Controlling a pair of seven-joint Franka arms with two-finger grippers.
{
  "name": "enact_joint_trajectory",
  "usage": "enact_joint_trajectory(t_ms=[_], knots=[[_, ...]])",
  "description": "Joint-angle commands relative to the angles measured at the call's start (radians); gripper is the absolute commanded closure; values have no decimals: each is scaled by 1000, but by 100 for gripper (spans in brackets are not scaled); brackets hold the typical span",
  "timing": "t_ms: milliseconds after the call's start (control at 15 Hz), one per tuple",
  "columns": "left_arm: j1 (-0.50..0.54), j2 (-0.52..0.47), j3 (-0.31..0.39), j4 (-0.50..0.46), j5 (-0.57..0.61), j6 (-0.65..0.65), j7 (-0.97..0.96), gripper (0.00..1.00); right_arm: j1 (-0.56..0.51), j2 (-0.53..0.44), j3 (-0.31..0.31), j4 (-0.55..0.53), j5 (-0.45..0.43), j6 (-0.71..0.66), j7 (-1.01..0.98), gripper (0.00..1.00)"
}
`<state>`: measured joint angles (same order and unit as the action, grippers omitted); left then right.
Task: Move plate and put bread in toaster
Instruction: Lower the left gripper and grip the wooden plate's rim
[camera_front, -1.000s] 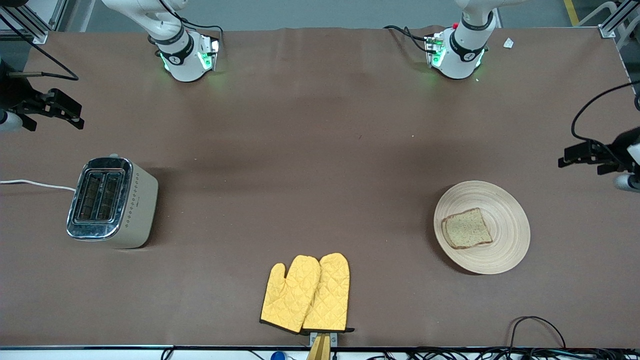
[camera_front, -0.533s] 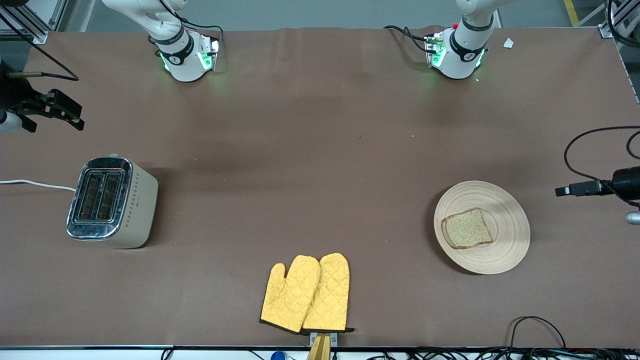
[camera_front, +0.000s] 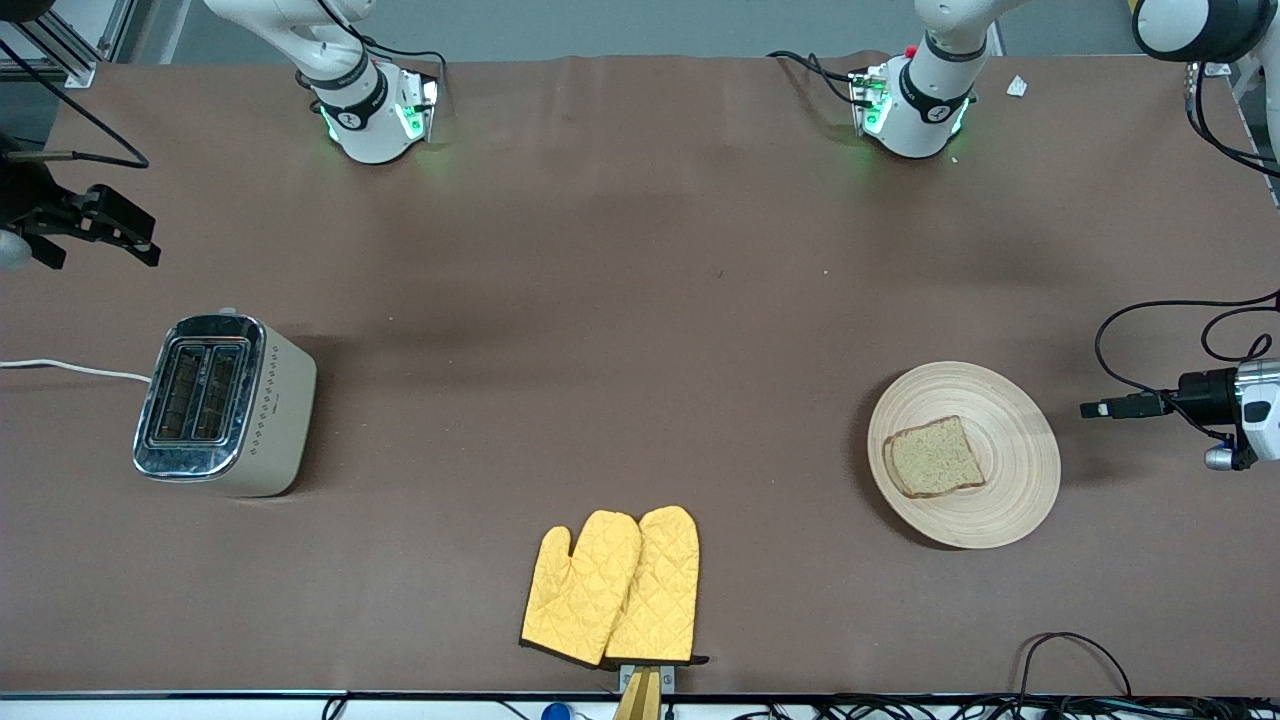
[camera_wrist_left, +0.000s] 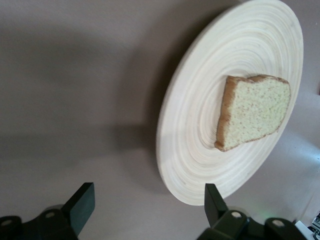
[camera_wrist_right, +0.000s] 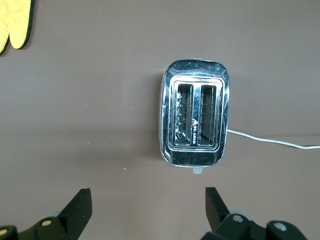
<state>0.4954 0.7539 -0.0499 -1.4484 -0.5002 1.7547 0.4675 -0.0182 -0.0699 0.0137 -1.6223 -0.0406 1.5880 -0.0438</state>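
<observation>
The light wooden plate lies toward the left arm's end of the table, with the slice of brown bread flat on it. My left gripper hangs low beside the plate's rim, toward the table's end. In the left wrist view it is open with only tablecloth between its fingers, and the plate and bread lie just ahead. The cream toaster stands upright at the right arm's end, both slots empty. My right gripper waits open in the air above the toaster.
A pair of yellow oven mitts lies at the table's edge nearest the front camera, midway between plate and toaster. The toaster's white cord trails off the table's end. Cables lie along the near edge by the plate.
My left gripper has come down and moved toward the plate, turning its fingers edge-on in the front view. The right gripper has shifted only slightly. Plate, bread and toaster have not moved.
</observation>
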Motion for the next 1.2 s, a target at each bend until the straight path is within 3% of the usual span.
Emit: enact_joint_trajectory(t_ms=[0, 467, 733, 1133], knots=[[14, 47, -7, 39, -23, 8, 20, 13, -6, -10, 6, -16, 11, 23, 13, 0], [14, 85, -13, 39, -161, 17, 45, 40, 0, -10, 8, -16, 10, 21, 15, 0], [6, 101, -14, 46, -173, 22, 59, 47, -6, -8, 6, -18, 5, 23, 15, 0], [-15, 111, -19, 46, -182, 51, 57, 47, -19, -2, 6, -19, 1, 26, 15, 0]])
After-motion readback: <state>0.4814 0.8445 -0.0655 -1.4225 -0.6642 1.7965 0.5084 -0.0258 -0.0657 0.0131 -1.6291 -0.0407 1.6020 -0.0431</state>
